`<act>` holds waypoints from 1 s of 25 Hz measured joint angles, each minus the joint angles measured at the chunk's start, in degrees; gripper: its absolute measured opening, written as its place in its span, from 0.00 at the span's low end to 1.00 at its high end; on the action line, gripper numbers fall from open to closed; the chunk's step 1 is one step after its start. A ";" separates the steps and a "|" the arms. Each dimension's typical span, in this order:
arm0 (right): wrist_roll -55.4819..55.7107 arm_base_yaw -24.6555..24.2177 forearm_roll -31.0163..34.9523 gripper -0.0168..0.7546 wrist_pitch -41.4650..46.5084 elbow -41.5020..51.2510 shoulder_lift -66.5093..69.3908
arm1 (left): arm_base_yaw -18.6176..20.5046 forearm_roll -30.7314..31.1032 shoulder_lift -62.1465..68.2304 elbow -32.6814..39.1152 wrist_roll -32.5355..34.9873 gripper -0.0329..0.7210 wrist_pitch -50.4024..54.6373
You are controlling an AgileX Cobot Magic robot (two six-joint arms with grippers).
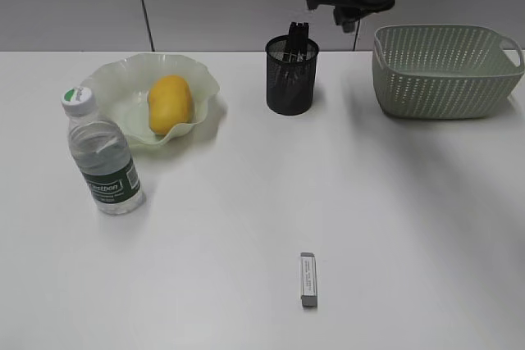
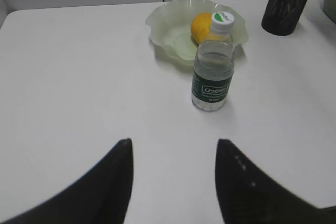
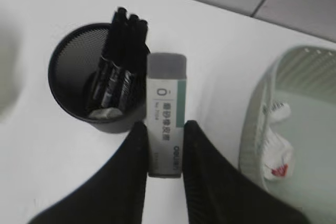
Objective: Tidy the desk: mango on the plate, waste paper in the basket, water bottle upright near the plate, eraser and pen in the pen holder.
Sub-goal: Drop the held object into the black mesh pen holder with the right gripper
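My right gripper (image 3: 165, 125) is shut on a grey-and-white eraser (image 3: 166, 103) and holds it just above the right rim of the black mesh pen holder (image 3: 68, 72), which has dark pens (image 3: 123, 51) in it. In the exterior view this gripper (image 1: 349, 14) hangs high between the pen holder (image 1: 290, 79) and the basket (image 1: 443, 79). A second eraser (image 1: 308, 279) lies on the desk (image 1: 246, 202) near the front. The mango (image 1: 170, 102) lies on the plate (image 1: 115, 79). The water bottle (image 1: 102, 161) stands upright in front of the plate. The waste paper (image 3: 275, 145) lies in the basket (image 3: 262, 103). My left gripper (image 2: 173, 145) is open and empty.
A small pale thing (image 3: 102, 113) lies at the bottom of the pen holder. The left wrist view shows the bottle (image 2: 212, 77), the plate (image 2: 163, 24), the mango (image 2: 199, 24) and the pen holder (image 2: 283, 9) well ahead of the left fingers. A grey wall stands behind the desk.
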 joint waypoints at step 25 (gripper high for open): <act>-11.48 0.38 12.96 0.56 -7.53 -11.56 15.66 | 0.00 0.00 0.00 0.00 0.00 0.37 0.00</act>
